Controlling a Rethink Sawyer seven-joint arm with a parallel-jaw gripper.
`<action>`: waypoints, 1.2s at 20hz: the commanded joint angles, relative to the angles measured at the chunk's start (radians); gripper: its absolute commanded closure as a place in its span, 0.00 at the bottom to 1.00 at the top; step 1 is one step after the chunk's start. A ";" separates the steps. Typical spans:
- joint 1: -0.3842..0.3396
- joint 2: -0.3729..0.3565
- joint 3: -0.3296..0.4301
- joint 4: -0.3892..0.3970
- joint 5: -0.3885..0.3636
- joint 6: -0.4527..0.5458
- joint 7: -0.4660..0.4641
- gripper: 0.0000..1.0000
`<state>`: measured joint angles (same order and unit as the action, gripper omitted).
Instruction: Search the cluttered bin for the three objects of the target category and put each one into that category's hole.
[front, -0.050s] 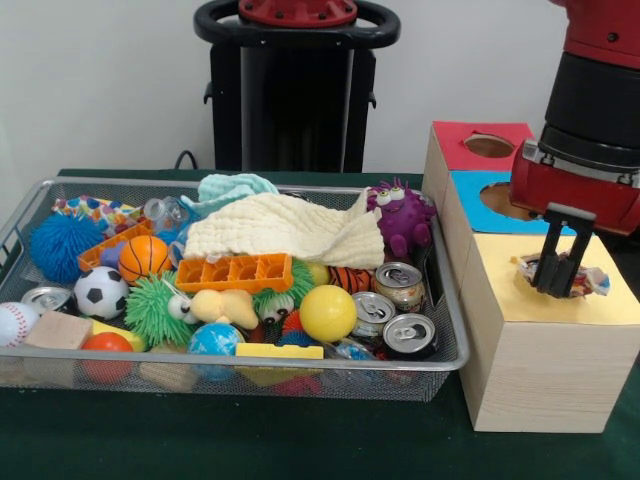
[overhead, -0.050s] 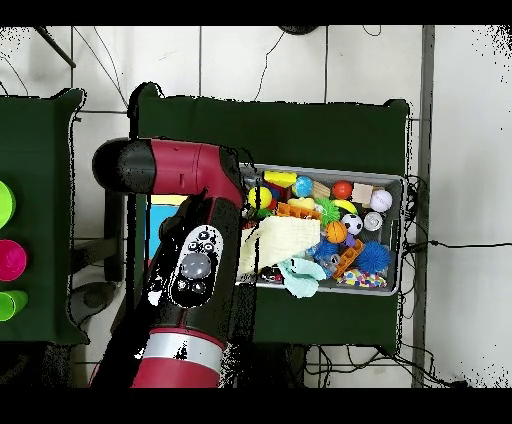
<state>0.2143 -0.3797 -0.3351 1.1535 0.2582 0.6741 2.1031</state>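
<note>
Currently, your gripper (front, -0.050s: 559, 272) sits at the yellow hole (front, -0.050s: 560, 276) on the near box top (front, -0.050s: 520, 300), fingers closed on a crumpled wrapper (front, -0.050s: 590, 278) (identity unclear). Judge this the deposit step; next, release, then return left to the bin (front, -0.050s: 440, 350).

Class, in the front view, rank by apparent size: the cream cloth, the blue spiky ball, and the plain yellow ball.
1. cream cloth
2. blue spiky ball
3. plain yellow ball, though it sits nearer the camera, so its place below the blue ball is unsure.
</note>
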 joint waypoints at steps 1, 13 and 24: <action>-0.020 0.017 0.072 0.102 -0.008 0.041 0.132 1.00; -0.020 0.005 0.098 0.129 0.015 0.118 0.135 1.00; -0.014 0.000 0.103 0.166 -0.009 0.163 0.096 1.00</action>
<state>0.2146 -0.3893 -0.3289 1.1926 0.2586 0.7049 2.1031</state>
